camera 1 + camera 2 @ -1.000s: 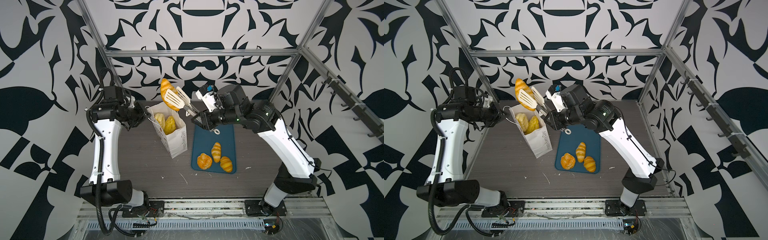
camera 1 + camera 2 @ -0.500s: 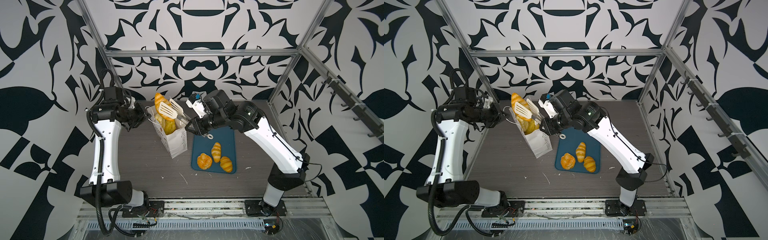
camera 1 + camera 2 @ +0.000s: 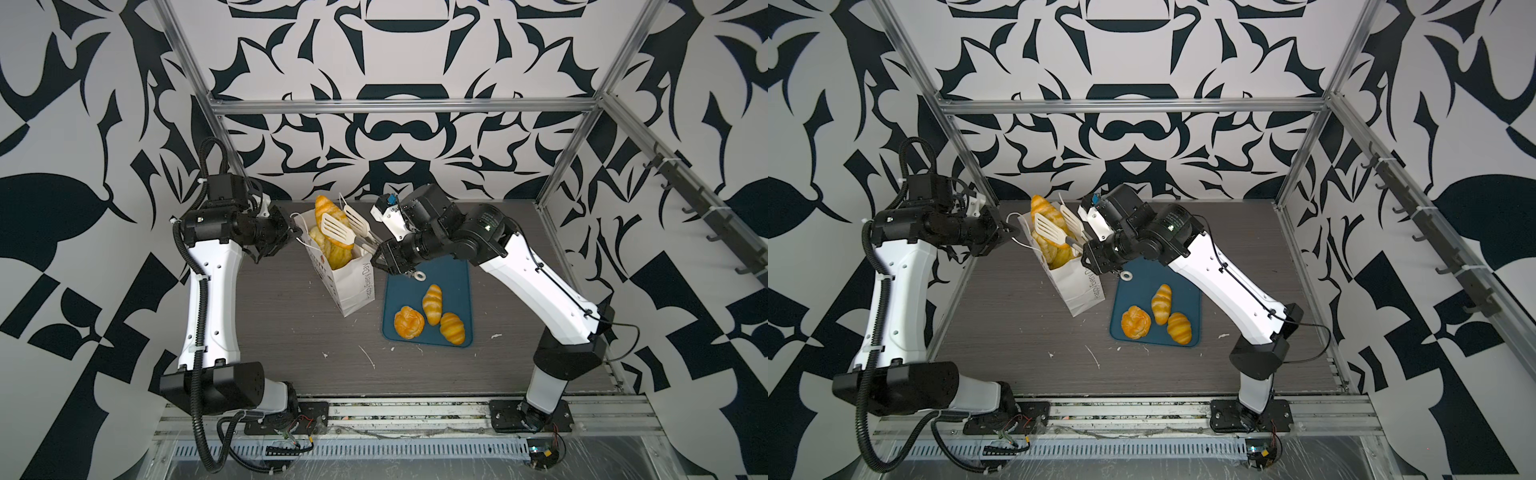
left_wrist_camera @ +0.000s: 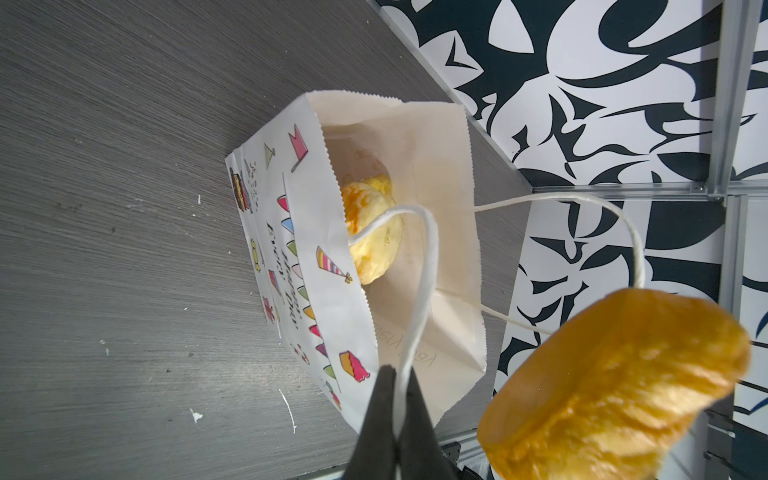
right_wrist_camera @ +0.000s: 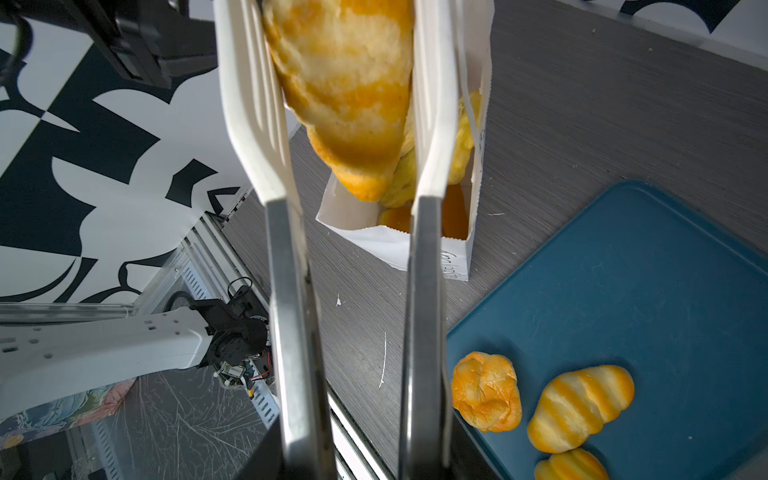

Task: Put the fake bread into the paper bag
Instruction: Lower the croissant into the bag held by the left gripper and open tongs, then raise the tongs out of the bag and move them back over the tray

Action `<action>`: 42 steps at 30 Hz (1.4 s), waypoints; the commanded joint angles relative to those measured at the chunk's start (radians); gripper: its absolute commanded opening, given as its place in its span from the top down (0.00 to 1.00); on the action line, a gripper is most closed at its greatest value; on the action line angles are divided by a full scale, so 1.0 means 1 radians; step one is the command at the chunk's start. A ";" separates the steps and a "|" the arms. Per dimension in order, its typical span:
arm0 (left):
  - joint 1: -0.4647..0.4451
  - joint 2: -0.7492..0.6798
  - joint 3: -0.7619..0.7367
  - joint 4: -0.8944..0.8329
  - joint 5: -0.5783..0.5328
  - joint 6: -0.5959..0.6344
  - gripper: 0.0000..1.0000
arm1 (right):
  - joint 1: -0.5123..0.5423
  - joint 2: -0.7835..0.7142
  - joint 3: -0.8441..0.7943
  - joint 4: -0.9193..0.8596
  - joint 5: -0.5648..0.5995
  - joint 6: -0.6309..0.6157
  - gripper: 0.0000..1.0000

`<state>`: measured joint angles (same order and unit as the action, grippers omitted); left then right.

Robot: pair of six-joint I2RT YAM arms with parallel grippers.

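The white paper bag (image 3: 353, 286) (image 3: 1084, 293) stands tilted at the back of the table, its mouth open, with several pieces of fake bread (image 3: 337, 255) (image 4: 370, 232) inside. My left gripper (image 3: 293, 232) (image 4: 400, 376) is shut on the bag's cord handle (image 4: 428, 266). My right gripper (image 3: 384, 261) (image 3: 1096, 258) is shut on the metal arms of white slotted tongs (image 3: 337, 227) (image 5: 249, 104). Between the tong blades hangs a long golden croissant (image 3: 325, 207) (image 5: 345, 83) (image 4: 615, 382), its lower end just over the bag's mouth.
A teal tray (image 3: 455, 278) (image 5: 623, 291) lies right of the bag. On it are a round bun (image 3: 409, 322) (image 5: 486, 390) and two croissants (image 3: 432, 298) (image 3: 452, 328). Small white scraps (image 3: 368, 357) dot the grey tabletop. Frame posts and patterned walls ring the table.
The right arm has carried the tongs and croissant left and down to the bag's mouth, and the blades have spread slightly. The left gripper has kept its hold on the handle.
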<state>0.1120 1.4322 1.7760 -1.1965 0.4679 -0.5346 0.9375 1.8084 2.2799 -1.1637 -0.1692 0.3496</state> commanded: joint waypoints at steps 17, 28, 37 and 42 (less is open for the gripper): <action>0.005 -0.012 0.002 -0.031 0.006 0.001 1.00 | -0.008 -0.043 0.007 0.037 0.031 -0.019 0.54; 0.005 -0.009 0.001 -0.029 0.006 -0.001 1.00 | -0.030 -0.195 -0.093 0.018 0.101 -0.023 0.55; 0.005 -0.006 0.002 -0.028 0.009 -0.004 1.00 | -0.115 -0.299 -0.255 0.005 0.081 0.017 0.55; 0.005 -0.010 -0.003 -0.025 0.010 -0.005 1.00 | -0.194 -0.351 -0.377 0.014 0.051 0.036 0.55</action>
<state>0.1120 1.4300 1.7760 -1.1965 0.4683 -0.5346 0.7753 1.5082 1.9385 -1.1778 -0.0986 0.3645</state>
